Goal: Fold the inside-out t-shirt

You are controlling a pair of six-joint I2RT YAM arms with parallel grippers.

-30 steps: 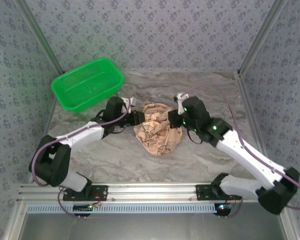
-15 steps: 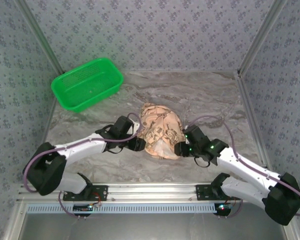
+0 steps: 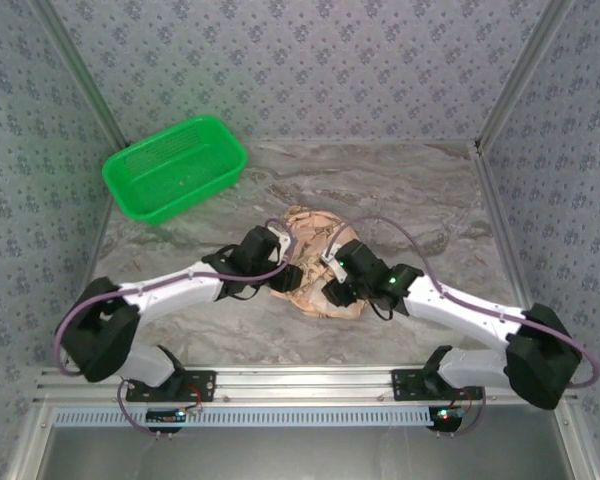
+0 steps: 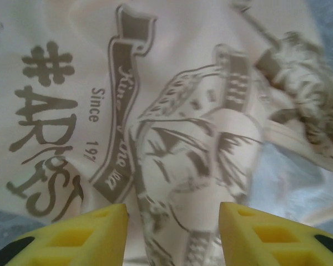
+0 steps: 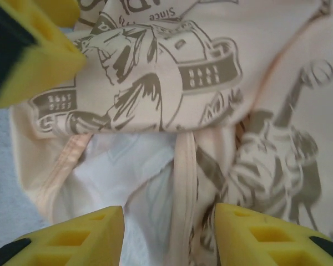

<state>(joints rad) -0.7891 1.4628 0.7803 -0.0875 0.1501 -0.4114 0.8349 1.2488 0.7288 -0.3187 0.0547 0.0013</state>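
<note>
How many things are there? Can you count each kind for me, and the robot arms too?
T-shirt, crumpled, tan with brown prints: 1
Green basket: 1
Robot arms: 2, the left arm and the right arm
Total: 4

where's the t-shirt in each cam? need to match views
Top external: t-shirt bunched at frame centre, below-right of the green basket.
Left wrist: t-shirt across the frame, print showing.
Right wrist: t-shirt across the frame, pale reverse lower left.
Shared landmark: "Since" lettering, in both wrist views.
</note>
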